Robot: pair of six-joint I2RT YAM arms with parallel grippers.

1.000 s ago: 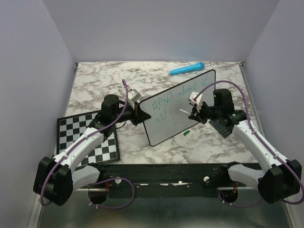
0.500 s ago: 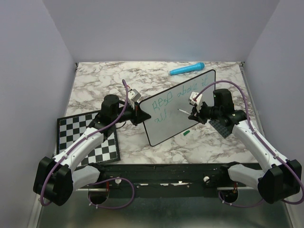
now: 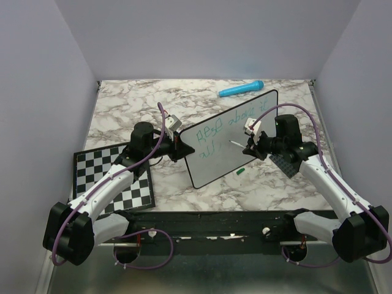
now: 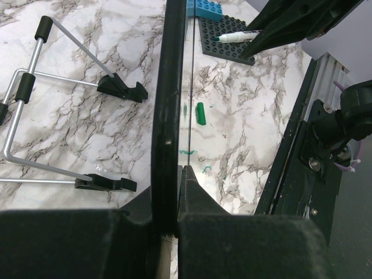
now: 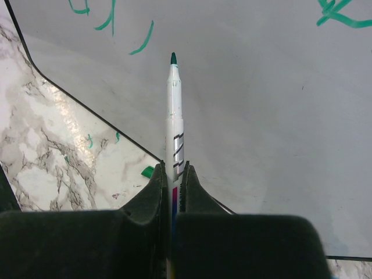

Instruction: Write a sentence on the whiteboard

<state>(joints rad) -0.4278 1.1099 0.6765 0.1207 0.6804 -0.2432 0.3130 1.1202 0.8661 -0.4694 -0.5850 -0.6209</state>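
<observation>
The whiteboard point(image 3: 229, 144) stands tilted in the middle of the table, held upright by my left gripper point(image 3: 177, 147), which is shut on its left edge point(image 4: 168, 104). Green handwriting point(image 3: 211, 131) runs in two lines across the board; a few strokes show in the right wrist view point(image 5: 139, 38). My right gripper point(image 3: 252, 146) is shut on a white marker point(image 5: 174, 110) with a green tip, pointing at the board's face point(image 5: 261, 116) a little right of the second line. The tip looks just off the surface.
The green marker cap point(image 3: 241, 170) lies on the marble below the board. A blue cylinder point(image 3: 241, 89) lies at the back. A checkerboard point(image 3: 113, 177) sits at the left. A dark baseplate point(image 3: 288, 164) lies under my right wrist. A wire stand point(image 4: 64, 104) lies behind the board.
</observation>
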